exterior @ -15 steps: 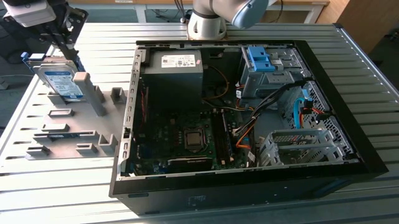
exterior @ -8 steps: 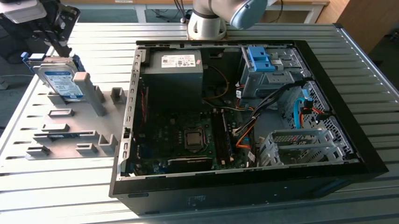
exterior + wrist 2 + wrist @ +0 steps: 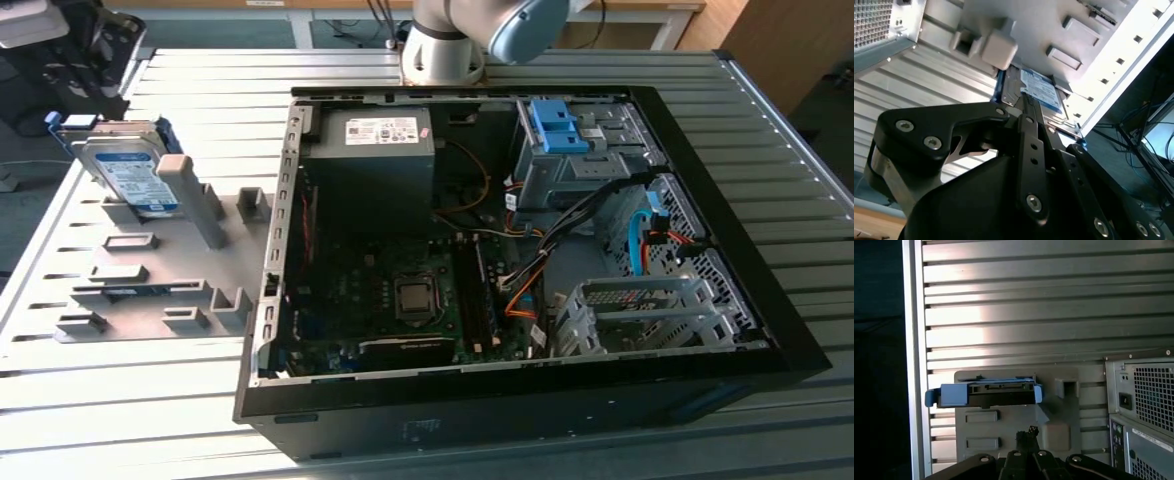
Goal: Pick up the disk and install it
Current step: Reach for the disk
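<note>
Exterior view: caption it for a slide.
Hard drive in its blue carrier stands on a grey fixture beside the open computer case.

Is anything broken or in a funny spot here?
Nothing looks broken or spilled. The disk stands on its edge in the grey holder, outside the computer case. The case lies on its side with its cover off and its wires showing, which looks like work in progress, not damage.

Table ribbed, dull metal; disk silver metal and blue plastic; gripper seemingly matt black.
</note>
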`<state>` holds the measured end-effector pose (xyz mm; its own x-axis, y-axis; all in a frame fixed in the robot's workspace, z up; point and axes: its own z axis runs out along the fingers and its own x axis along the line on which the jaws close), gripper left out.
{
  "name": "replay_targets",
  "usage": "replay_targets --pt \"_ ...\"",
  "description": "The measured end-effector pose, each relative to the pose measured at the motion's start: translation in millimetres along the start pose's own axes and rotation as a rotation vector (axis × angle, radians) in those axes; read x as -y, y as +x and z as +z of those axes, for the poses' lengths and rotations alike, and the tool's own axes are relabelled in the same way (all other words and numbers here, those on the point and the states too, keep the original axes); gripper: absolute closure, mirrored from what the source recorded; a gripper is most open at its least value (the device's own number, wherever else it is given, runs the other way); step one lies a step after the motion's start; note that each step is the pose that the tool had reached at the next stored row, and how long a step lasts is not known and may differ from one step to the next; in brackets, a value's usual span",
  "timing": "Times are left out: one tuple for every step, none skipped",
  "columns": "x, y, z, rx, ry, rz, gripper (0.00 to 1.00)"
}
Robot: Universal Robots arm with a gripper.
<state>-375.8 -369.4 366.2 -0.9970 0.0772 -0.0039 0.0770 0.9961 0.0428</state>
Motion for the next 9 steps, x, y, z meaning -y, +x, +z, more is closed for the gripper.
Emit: replay_targets --pt "-0.5 4.5 0.4 -0.0001 0.0 0.0 0.89" --pt "-1.1 8.6 0.8 0.0001 0.0 0.0 0.89" --pt "-2.0 11.9 1.2 -0.0001 0.0 0.0 0.89" --pt "-2.9 14.9 1.7 -0.0002 0.0001 0.0 0.89" --pt "-4.1 18.3 2.3 -0.0002 0.0001 0.0 0.89" --pt "-5.7 21.2 2.9 -0.0004 0.0001 0.0 0.89" --pt "-7.3 24.0 3.7 -0.0006 0.0001 0.0 0.89" --pt "-8.7 27.0 4.5 -0.001 0.0001 0.0 0.89" --pt "-10.2 30.1 5.5 -0.0013 0.0002 0.0 0.89"
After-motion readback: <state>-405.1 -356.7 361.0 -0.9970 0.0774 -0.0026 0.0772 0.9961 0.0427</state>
